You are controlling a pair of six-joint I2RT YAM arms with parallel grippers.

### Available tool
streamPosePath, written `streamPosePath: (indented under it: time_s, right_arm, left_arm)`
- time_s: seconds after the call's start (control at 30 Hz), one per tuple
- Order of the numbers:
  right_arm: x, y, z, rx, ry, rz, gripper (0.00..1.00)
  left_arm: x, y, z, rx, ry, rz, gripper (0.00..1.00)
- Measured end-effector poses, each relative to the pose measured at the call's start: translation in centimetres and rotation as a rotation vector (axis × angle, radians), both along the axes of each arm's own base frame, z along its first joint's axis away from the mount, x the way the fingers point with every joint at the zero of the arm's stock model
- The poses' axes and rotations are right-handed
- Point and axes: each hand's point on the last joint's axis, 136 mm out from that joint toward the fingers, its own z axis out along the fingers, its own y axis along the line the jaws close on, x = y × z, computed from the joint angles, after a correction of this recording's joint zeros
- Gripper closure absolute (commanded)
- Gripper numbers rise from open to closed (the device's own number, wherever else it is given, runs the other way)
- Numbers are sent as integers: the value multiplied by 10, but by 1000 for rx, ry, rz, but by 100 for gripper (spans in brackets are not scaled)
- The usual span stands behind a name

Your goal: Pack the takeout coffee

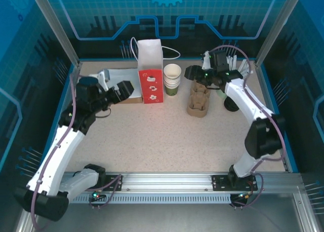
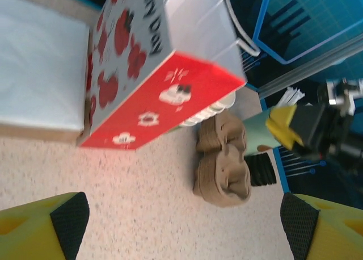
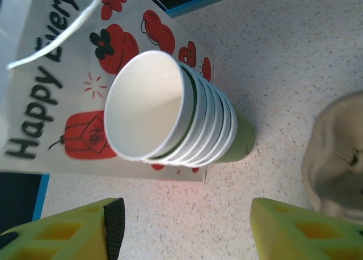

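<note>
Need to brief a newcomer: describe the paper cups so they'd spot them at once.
Find the tall red-and-white paper bag standing toward the back of the table. Immediately right of it is the stack of paper cups, green outside, white rims, unlike the brown cardboard carriers beyond.

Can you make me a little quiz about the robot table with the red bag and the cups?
1. True or false: the paper bag lies flat on the table.
2. What stands right beside the bag? A) a stack of paper cups B) a bottle C) a bowl
3. Fill in: in the top view, the brown cup carrier lies on the cups' ___ side.
Key: 1 false, it stands upright. 2 A. 3 right.
</note>
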Motion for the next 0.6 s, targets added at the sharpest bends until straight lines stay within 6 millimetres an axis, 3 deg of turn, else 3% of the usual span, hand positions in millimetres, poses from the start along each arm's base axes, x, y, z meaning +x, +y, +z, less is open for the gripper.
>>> streamPosePath:
  time_s: [0.1, 0.2, 0.6]
  right_arm:
    - [18, 11, -7, -13, 24, 12, 44]
    - [32, 20, -10, -24, 37, 23, 48]
    - [50, 29, -30, -100, 102, 36, 73]
  left_arm:
    - [-15, 2, -30, -26, 58, 13, 8]
    - [-22, 4, -46, -45, 96, 28, 8]
    - [-11, 1, -54, -78, 129, 49, 8]
